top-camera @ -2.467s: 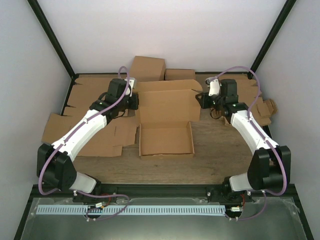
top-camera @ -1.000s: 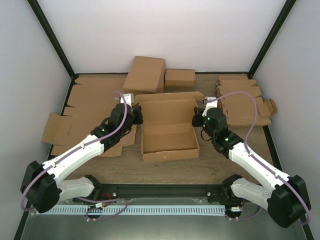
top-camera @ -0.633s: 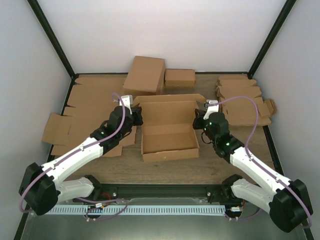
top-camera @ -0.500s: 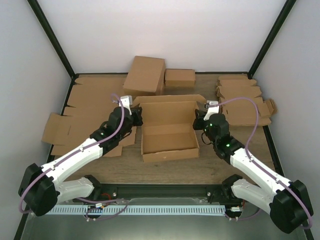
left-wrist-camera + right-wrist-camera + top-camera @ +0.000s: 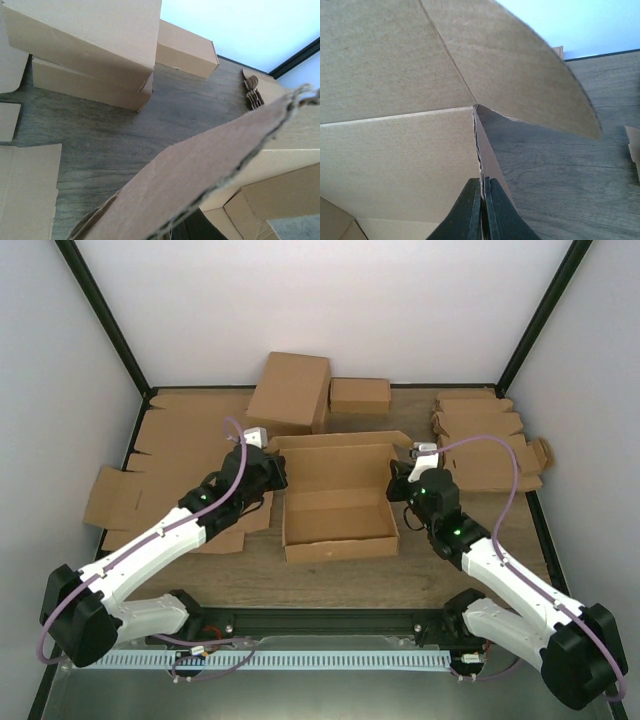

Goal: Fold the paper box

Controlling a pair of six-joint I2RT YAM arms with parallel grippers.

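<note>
**Item: the paper box** (image 5: 338, 525). Plain brown cardboard, partly formed. It sits at the centre of the top view on the wooden table (image 5: 340, 585). The shallow tray is open upward with its front and side walls standing. The lid panel is raised at the back, towards the top of the frame, with a curved flap at each end.

**Right gripper** (image 5: 396, 485). At the tray's right wall, near the back corner. In the right wrist view its black fingers (image 5: 467, 210) are pressed nearly together on the thin top edge of that wall (image 5: 395, 160).

**Left gripper** (image 5: 272, 472). At the box's back left corner. In the left wrist view a slanting flap (image 5: 200, 170) fills the lower frame and hides the fingers. The jaws stand all but closed; whether they pinch the flap cannot be told.

**Surroundings.**
- A larger closed box (image 5: 290, 390) and a small closed box (image 5: 360, 395) are side by side at upper centre.
- Flat cardboard blanks (image 5: 165, 455) are spread at centre left.
- A stack of notched blanks (image 5: 490, 445) lies at upper right.
</note>
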